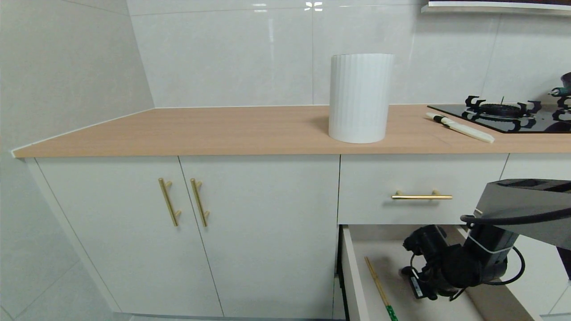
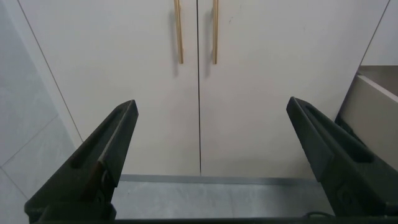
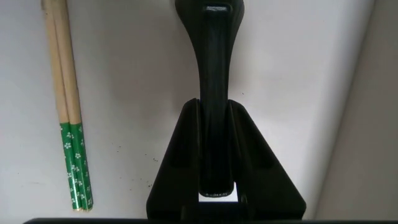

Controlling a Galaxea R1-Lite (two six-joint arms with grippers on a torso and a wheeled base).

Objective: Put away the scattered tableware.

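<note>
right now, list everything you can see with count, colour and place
chopsticks: one pair, wood with green ends, lying in the open drawer
black utensil: 1, black, held inside the open drawer
open drawer: 1, white, lower right
container: 1, white ribbed, upright on the countertop
knife-like utensil: 1, cream, countertop beside the stove
stove: 1, black, right end
countertop: 1, wood
cabinet doors: 2, white, gold handles
left gripper: open, facing the cabinet doors
right gripper: shut on the black utensil

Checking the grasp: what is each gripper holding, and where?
The right gripper clamps a black utensil near its handle end; the left gripper holds nothing.
</note>
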